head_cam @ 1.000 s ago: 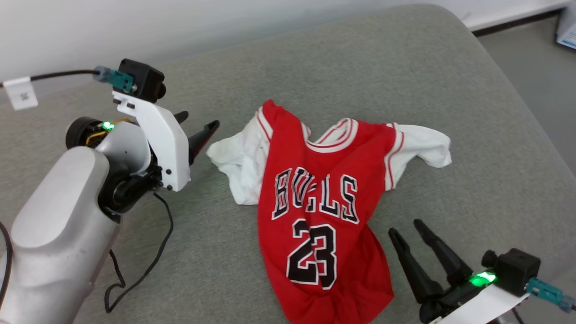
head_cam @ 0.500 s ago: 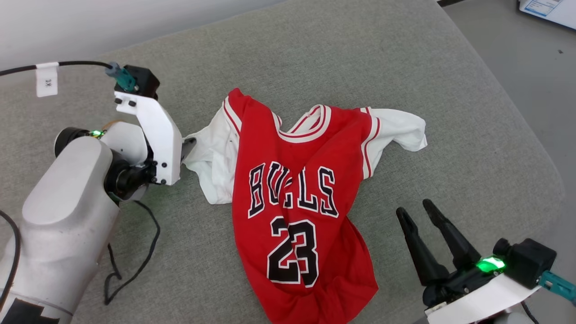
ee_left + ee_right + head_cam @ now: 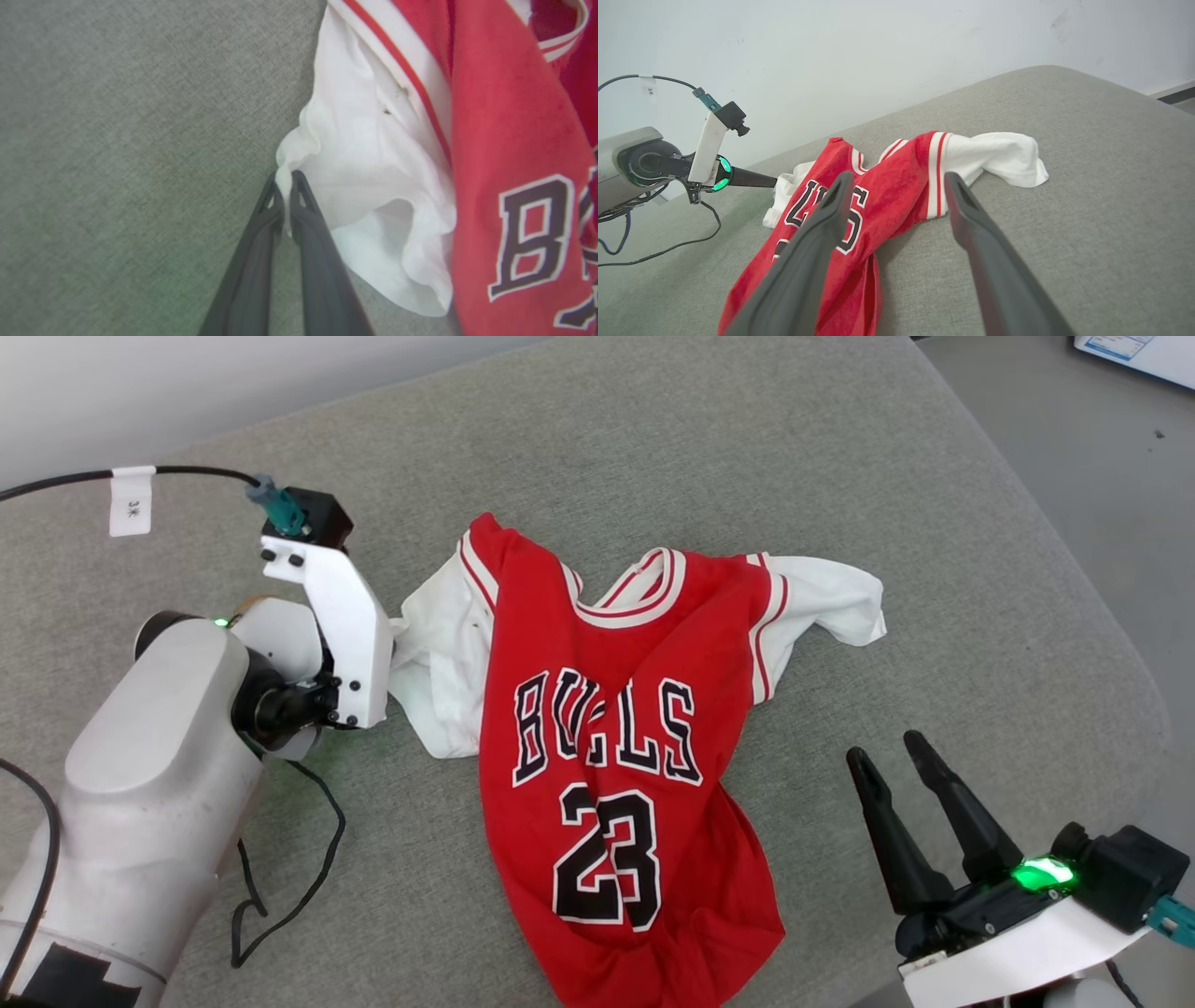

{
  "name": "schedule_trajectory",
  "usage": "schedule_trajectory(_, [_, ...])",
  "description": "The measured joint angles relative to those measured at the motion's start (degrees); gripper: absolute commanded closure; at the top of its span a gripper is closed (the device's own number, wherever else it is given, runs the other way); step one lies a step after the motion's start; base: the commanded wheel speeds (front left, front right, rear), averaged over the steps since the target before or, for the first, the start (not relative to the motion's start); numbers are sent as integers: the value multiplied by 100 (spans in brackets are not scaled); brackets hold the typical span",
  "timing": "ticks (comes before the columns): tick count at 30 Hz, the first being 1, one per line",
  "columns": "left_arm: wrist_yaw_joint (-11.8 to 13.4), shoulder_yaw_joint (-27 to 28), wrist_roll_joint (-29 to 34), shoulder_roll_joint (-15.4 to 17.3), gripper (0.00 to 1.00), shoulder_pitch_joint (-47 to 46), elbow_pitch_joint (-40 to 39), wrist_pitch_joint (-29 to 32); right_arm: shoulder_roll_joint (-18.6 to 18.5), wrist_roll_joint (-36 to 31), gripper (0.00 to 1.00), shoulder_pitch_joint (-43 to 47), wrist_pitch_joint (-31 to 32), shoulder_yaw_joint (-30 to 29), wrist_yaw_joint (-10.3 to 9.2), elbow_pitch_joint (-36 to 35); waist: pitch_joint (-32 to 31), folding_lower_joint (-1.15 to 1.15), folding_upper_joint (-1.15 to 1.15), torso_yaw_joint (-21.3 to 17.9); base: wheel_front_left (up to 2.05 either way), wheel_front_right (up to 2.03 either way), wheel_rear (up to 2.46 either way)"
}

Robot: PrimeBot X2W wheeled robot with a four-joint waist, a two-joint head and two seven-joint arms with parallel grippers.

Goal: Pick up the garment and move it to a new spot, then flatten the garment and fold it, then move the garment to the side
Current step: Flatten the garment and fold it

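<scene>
The left gripper point(image 3: 283, 184) is pinching the garment point(image 3: 635, 644) by a white sleeve point(image 3: 364, 186), fingers closed on cloth; the right gripper point(image 3: 887, 747) is hovering, fingers apart and empty. The flattening is likely in hand, calling for a pull on the sleeve next.

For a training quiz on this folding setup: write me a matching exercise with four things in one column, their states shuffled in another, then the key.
Things
1. left end effector
2. right end effector
3. garment
4. table

States
A. grey, bearing the cloth
B. shut on the edge of a white sleeve
C. red, crumpled, number 23 facing up
D. open, apart from the cloth

Pairs: 1-B, 2-D, 3-C, 4-A
</scene>
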Motion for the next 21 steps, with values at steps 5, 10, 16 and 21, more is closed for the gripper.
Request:
schedule_trajectory(5, [-98, -55, -165, -8, 100, -89, -101, -60, -12, 118, 0, -9, -1, -145, 0, -146, -12, 0, 0, 127, 0, 0, 0])
schedule_trajectory(10, [-125, -10, -375, 26, 100, -96, -215, -129, -218, 210, 0, 31, -1, -301, 0, -91, -83, 0, 0, 342, 0, 0, 0])
schedule_trajectory(16, [-146, -7, -499, 331, 100, -82, -400, -174, -691, 594, 0, 20, -2, -437, 0, 105, -206, 0, 0, 716, 0, 0, 0])
schedule_trajectory(21, [-147, 64, -642, 530, 100, 92, -465, -252, -1358, 1222, 0, -219, 209, -218, 0, 799, -330, 0, 0, 1035, 0, 0, 0])
